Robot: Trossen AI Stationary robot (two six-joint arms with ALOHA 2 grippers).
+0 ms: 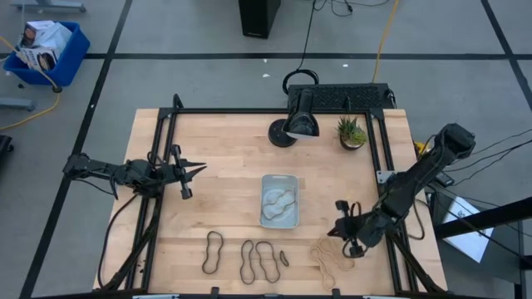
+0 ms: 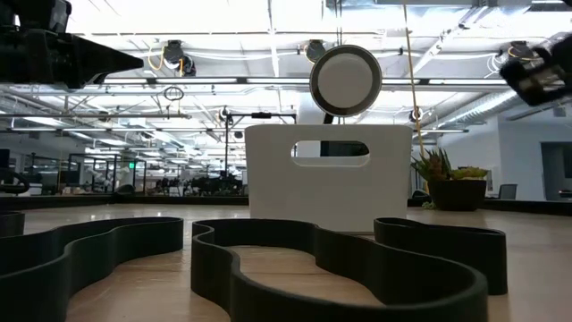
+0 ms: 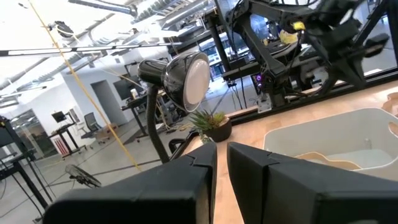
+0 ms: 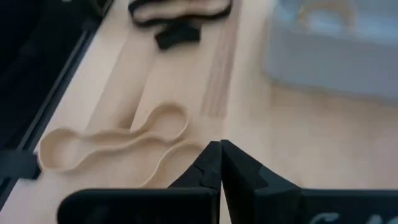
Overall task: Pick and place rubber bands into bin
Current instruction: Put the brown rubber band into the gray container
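The pale bin sits mid-table with a tan rubber band lying in it. It also shows in the low view and the right wrist view. Dark rubber bands lie flat near the front edge and fill the low view's foreground. Two tan rubber bands lie flat at the front right. My right gripper is shut, just above their far end. My left gripper is slightly open and empty, held above the table's left side. My right gripper points down, slanting toward the table's left, over one loop of a tan rubber band. That loop runs in under the shut fingertips, which hide the spot. I cannot tell whether they touch it. Both tan bands lie flat on the table.
A desk lamp and a small potted plant stand at the table's far edge. A short dark piece lies beside the dark bands. Black frame rails run along the table's sides. A blue crate stands on the floor.
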